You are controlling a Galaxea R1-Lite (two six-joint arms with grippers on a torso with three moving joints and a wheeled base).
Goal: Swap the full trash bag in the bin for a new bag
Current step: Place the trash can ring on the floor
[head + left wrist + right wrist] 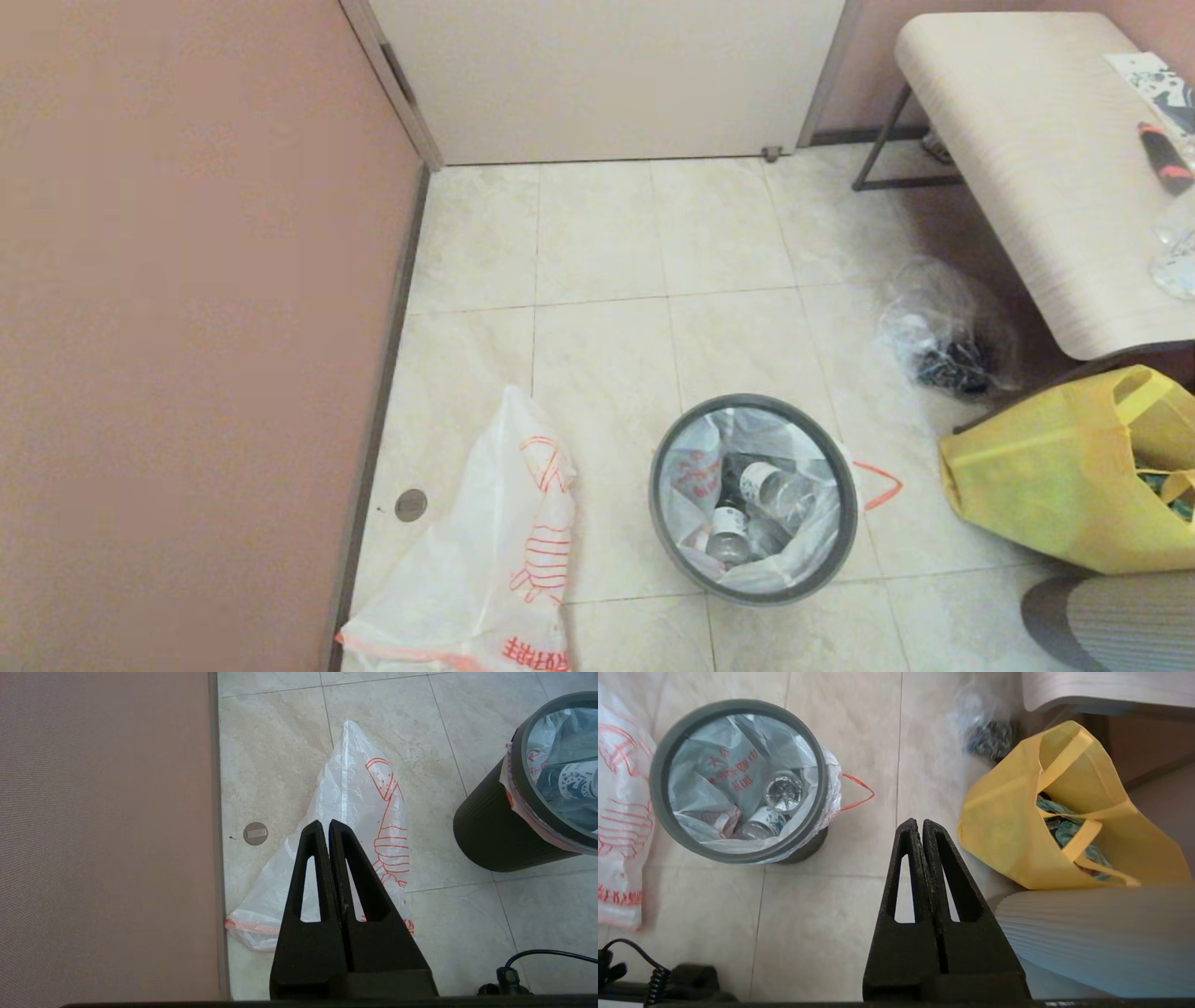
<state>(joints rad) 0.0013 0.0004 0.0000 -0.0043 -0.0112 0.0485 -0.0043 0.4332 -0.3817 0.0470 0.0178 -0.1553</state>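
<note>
While both clenched fingers [325,823] [920,822] hang empty, the new bag [504,551] lies beside the bin [752,499].

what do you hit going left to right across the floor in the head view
pink wall → new bag lying flat on the tiles → bin with its full bag and bottles → clear bag of dark stuff → yellow bag
</note>
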